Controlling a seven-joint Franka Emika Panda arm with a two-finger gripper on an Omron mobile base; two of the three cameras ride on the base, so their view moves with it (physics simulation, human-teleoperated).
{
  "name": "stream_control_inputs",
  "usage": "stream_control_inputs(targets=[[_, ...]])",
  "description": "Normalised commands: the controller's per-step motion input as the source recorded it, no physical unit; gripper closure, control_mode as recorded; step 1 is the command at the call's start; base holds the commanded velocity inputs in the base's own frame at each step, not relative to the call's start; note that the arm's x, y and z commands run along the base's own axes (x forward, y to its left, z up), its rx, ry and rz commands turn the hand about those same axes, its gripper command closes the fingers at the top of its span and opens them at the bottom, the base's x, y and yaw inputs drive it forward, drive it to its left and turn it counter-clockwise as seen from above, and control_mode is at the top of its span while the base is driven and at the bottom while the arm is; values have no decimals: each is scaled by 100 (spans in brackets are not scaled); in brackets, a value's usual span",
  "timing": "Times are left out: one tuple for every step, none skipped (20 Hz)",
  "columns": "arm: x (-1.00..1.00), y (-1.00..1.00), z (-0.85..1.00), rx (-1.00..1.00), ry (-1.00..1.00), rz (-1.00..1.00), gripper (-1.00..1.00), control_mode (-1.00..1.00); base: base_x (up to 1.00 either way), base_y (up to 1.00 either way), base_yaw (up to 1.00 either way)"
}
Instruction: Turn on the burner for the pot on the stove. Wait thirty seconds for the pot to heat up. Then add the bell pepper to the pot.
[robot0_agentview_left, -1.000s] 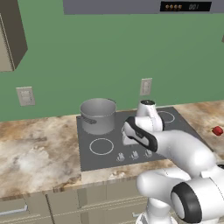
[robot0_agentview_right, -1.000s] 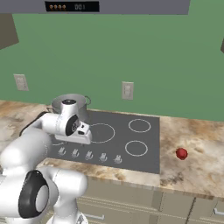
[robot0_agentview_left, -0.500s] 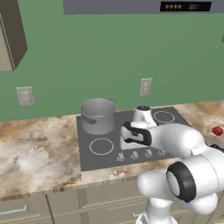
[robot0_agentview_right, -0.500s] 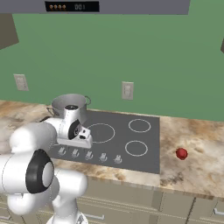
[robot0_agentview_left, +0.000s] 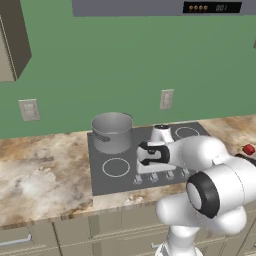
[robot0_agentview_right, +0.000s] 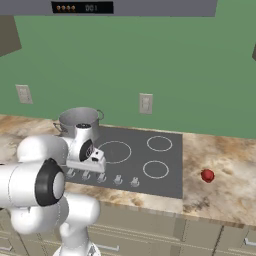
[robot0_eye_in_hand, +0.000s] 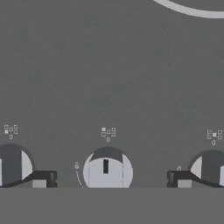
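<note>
Poised low over the front edge of the stove (robot0_agentview_left: 125, 170), the hand (robot0_eye_in_hand: 109, 178) points straight down at the row of silver knobs, its 2 dark fingertips (robot0_eye_in_hand: 41, 179) spread wide with nothing between them but 1 knob (robot0_eye_in_hand: 107, 171). That middle knob sits centred in the gap, its pointer mark upright, while 2 neighbouring knobs (robot0_eye_in_hand: 13, 166) lie just outside each fingertip. Such a stance looks chosen for a twist: fingers either side of the dial, ready to close and rotate. No contact with the knob is visible yet.

From the left base view the hand (robot0_agentview_left: 150, 155) hangs over the knob row, to the right of the pot (robot0_agentview_left: 112, 131) and nearer the front. The pot stands upright on the rear left burner, so the knob under the fingers is presumably meant to govern that ring, though the tiny marks above each dial are too small to read. Whether this is the correct dial I cannot tell.

Well apart from the hand, the bell pepper (robot0_agentview_right: 207, 175) rests on the marbled tabletop (robot0_agentview_right: 225, 170) to the right of the cooktop, untouched. By my judgement the task is at step 1: burner not yet switched, heating wait and pepper transfer both remaining. A wrong knob would heat an empty ring.
</note>
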Motion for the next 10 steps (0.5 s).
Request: stream_control_inputs(targets=[[0, 4, -27, 0, 2, 0, -100, -100, 0, 0, 0], [0, 4, -28, 0, 2, 0, -100, -100, 0, 0, 0], [0, 3, -27, 0, 1, 0, -100, -100, 0, 0, 0], [0, 3, -25, 0, 1, 0, -100, -100, 0, 0, 0], [0, 0, -25, 0, 1, 0, -100, -100, 0, 0, 0], [0, 1, -27, 0, 1, 0, -100, -100, 0, 0, 0], [0, 0, -26, 0, 1, 0, -100, -100, 0, 0, 0], [0, 0, -24, 0, 0, 0, -100, -100, 0, 0, 0], [0, 1, -24, 0, 0, 0, -100, -100, 0, 0, 0], [0, 4, -22, 0, 0, 0, -100, -100, 0, 0, 0]])
